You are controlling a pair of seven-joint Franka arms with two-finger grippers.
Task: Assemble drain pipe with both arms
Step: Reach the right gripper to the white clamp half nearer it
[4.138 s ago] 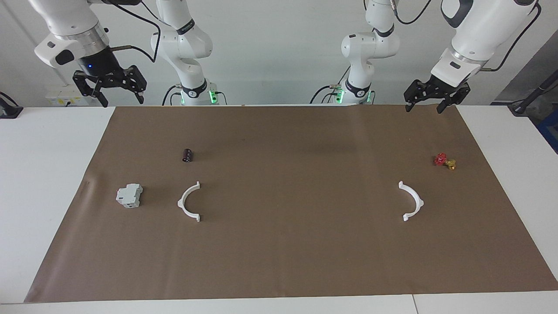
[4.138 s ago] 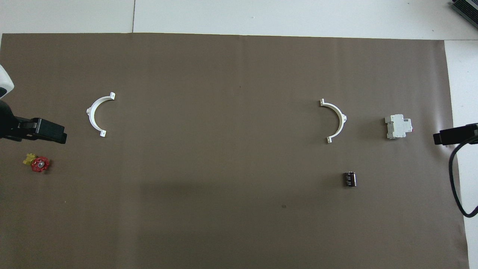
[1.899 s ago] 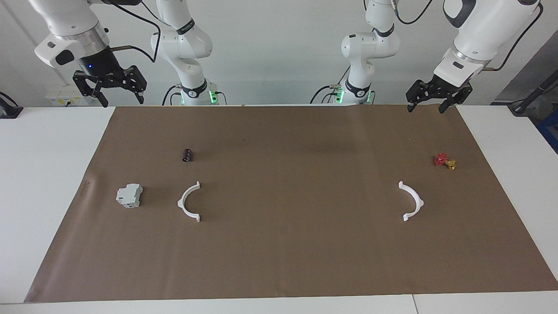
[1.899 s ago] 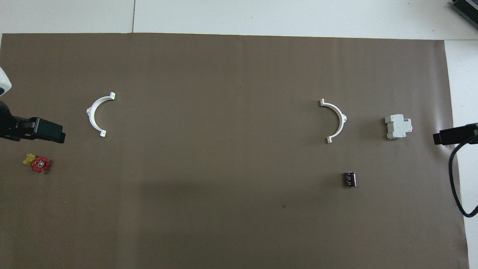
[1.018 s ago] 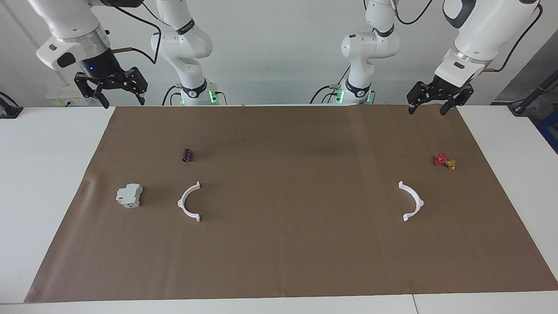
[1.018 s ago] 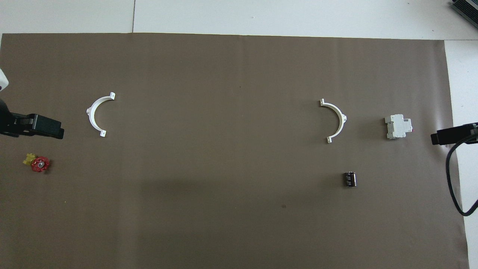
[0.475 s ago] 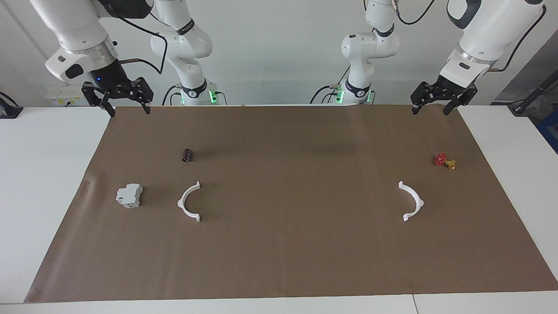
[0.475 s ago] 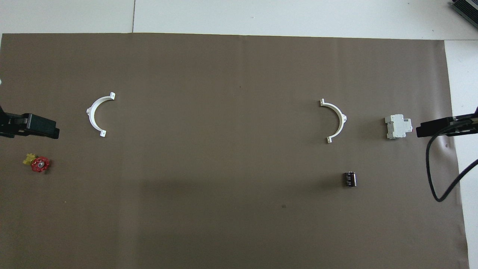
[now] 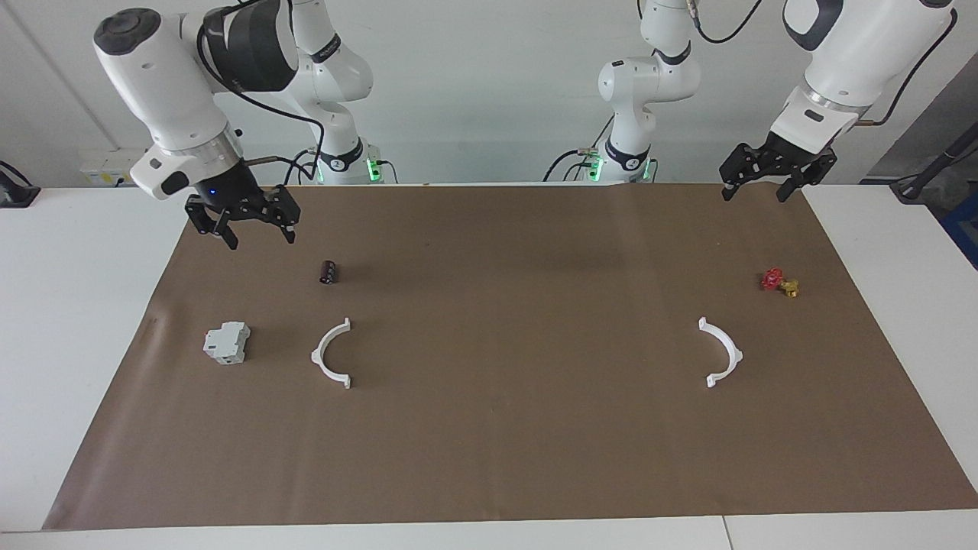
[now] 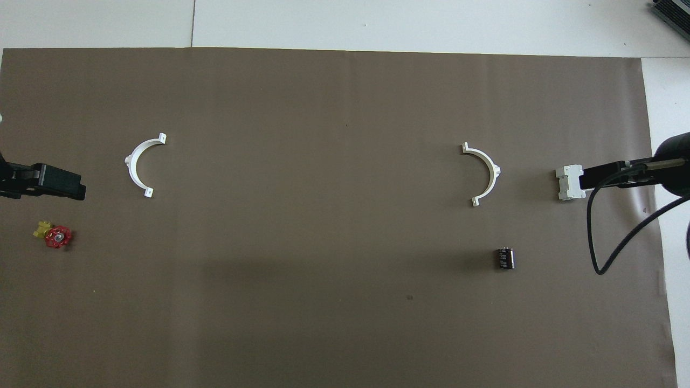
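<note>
Facing view: curved half-rings (image 9: 333,354) (white plastic)

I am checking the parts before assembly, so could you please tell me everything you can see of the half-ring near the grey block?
The half-ring is a thin white semicircle, plastic by its look, with a small flat tab at each end. It lies flat on the brown mat, open toward the left arm's end, beside the grey block and farther from the robots than the dark cylinder. Nothing touches it.
</note>
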